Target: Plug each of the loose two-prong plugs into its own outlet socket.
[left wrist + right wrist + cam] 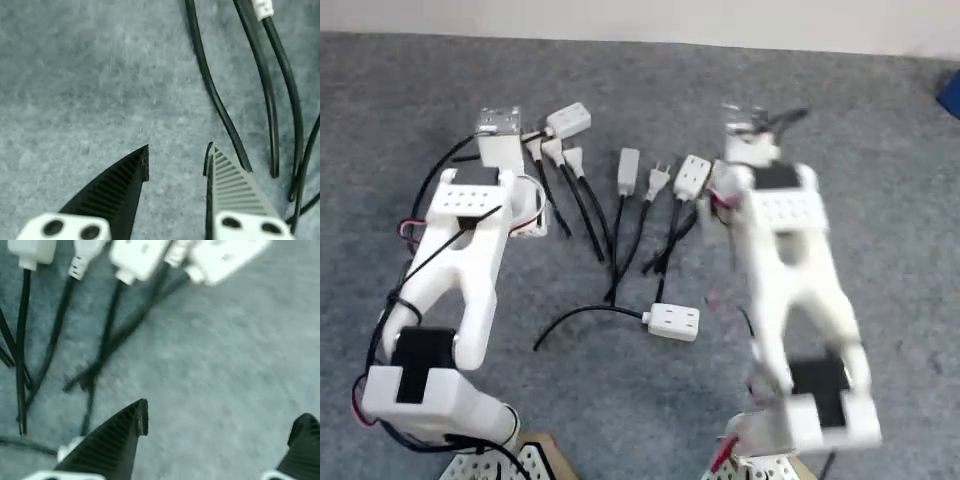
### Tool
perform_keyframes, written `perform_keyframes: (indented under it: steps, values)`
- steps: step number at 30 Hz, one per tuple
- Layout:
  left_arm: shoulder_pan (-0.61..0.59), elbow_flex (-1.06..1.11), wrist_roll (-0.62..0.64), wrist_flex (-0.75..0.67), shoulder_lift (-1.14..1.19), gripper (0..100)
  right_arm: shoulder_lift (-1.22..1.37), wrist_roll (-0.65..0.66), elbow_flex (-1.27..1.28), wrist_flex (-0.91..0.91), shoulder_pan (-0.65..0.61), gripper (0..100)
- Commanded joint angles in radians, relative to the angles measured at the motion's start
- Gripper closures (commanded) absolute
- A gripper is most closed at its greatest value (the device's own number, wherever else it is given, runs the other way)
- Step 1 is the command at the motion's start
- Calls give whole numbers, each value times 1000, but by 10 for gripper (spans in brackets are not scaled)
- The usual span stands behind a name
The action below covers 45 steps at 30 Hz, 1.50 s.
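Plugs [628,170] and sockets [692,175] are lying in a row between the left arm [470,250] and right arm [790,250]; another socket [672,321] is lying before them.

A robotics lab, by the look of it: a bench [890,160] covered in grey carpet, two white arms [470,255] side by side, cords [588,215] strewn ahead of their fingers [120,185], a pale wall [620,18] beyond.

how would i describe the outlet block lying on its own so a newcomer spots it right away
On the grey carpet, look between the two white arms. A white outlet block lies there, nearer the arm bases than the row of plugs and sockets. It alone sits apart, its black cord curving away toward one arm.
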Motion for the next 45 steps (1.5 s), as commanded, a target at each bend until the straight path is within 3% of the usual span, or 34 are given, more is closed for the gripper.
perform_keyframes:
  steps: [1, 3, 8, 12, 20, 31, 34, 38, 45]
  values:
    - [-18, 50, 12, -101, -87, 807, 208, -14, -309, 30, -71, 577]
    - [-15, 84, 12, -137, -107, 807, 314, -55, -461, 81, -105, 577]
    - [-13, 151, 9, -206, -147, 807, 576, -356, -831, 170, -127, 577]
    - [-7, 177, 8, -224, -157, 807, 756, -470, -1063, 176, -137, 577]
    - [10, 177, 6, -224, -156, 807, 957, -706, -1296, 217, -203, 577]
    - [10, 177, 6, -221, -156, 807, 1090, -706, -1429, 133, -239, 577]
    - [10, 177, 6, -221, -156, 807, 1096, -643, -1429, 114, -239, 577]
    - [10, 177, 6, -221, -156, 807, 1053, -522, -1466, 173, -243, 577]
    - [31, 177, 6, -221, -151, 807, 977, -523, -1495, 254, -272, 577]
